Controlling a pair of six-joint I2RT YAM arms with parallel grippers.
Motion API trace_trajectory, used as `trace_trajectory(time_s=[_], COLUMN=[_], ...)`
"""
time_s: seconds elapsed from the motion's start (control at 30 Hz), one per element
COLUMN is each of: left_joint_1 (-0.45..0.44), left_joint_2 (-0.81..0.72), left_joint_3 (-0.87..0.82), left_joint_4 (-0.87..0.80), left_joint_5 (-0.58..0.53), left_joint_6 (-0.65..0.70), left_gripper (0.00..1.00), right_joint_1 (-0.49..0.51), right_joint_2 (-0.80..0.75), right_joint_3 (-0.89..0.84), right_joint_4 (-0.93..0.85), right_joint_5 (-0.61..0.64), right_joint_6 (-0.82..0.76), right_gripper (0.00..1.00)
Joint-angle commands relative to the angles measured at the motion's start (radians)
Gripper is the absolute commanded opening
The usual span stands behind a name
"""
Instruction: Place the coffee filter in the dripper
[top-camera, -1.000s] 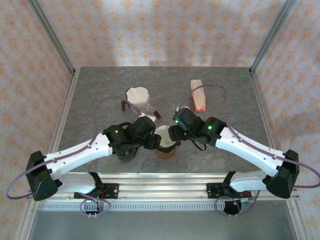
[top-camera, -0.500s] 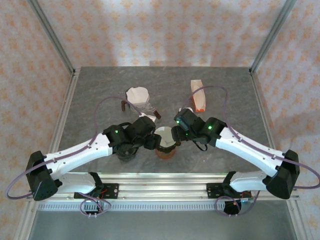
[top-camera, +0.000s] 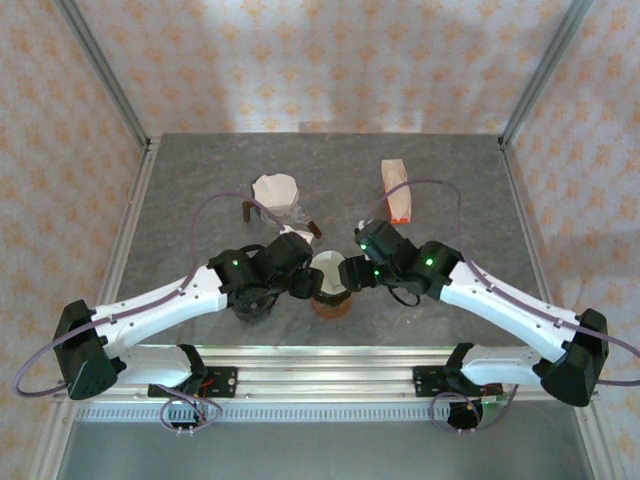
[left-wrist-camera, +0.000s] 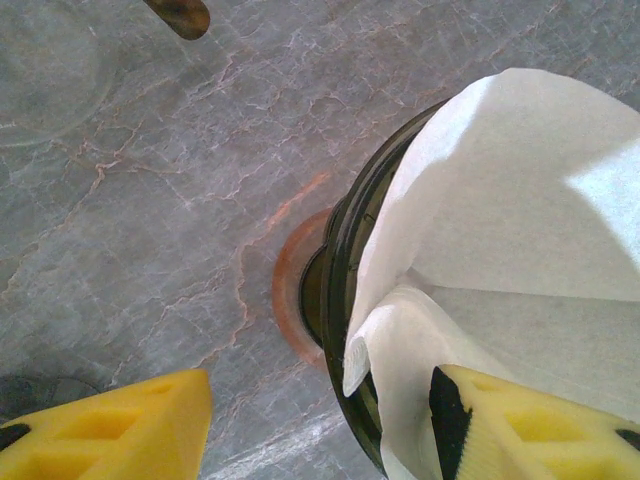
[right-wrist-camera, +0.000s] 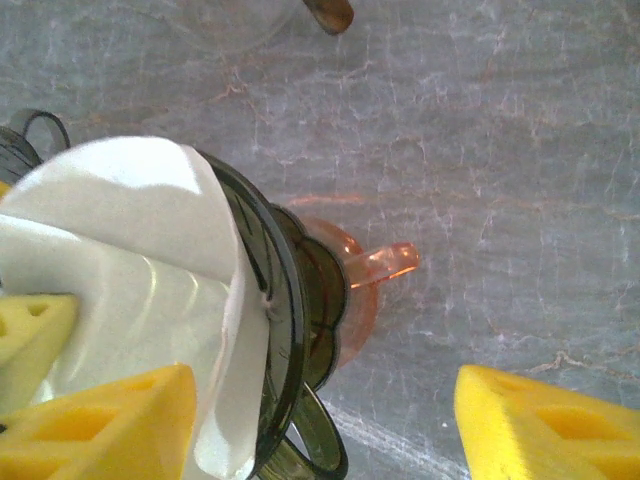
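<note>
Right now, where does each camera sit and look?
Top camera: high behind the robot, looking down at the grey stone table; white left arm and right arm show.
Left wrist: looking down at the white paper filter; yellow fingers show.
Right wrist: looking down at the dark see-through dripper; yellow fingers show.
Both wrists see the filter.

A grey marbled worktop (top-camera: 200, 190) carries a tan-and-white packet (top-camera: 397, 190) at the back right, a white paper cone (top-camera: 275, 188) on a brown-footed clear stand at the back left, and a see-through orange cup (right-wrist-camera: 380, 263) nearer the front. Peach patterned walls (top-camera: 300, 60) surround it.
</note>
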Motion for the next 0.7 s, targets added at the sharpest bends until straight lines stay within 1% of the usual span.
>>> trace_trajectory(time_s=[0.0, 0.17, 0.4, 0.6, 0.67], left_joint_1=[0.008, 0.009, 0.011, 0.013, 0.014], left_joint_2=[0.016, 0.016, 0.006, -0.007, -0.018], left_joint_3=[-0.009, -0.009, -0.014, -0.015, -0.017], left_joint_4=[-0.001, -0.005, -0.022, -0.023, -0.008], left_joint_5=[0.01, 0.007, -0.002, 0.002, 0.011], left_joint_6=[-0.002, -0.004, -0.005, -0.006, -0.006], left_gripper=[0.61, 0.61, 0.61, 0.61, 0.62], right_joint_1=[0.0, 0.0, -0.001, 0.0, 0.001], right_joint_2=[-0.007, -0.006, 0.005, 0.005, 0.006], right_joint_3=[-0.012, -0.016, -0.01, -0.009, -0.007], right_joint_4=[-0.006, -0.027, -0.043, -0.043, -0.04], right_joint_5=[0.001, 0.055, 0.087, 0.089, 0.084], right_joint_6=[0.016, 0.029, 0.04, 0.043, 0.042], right_gripper=[0.66, 0.62, 0.57, 0.56, 0.57])
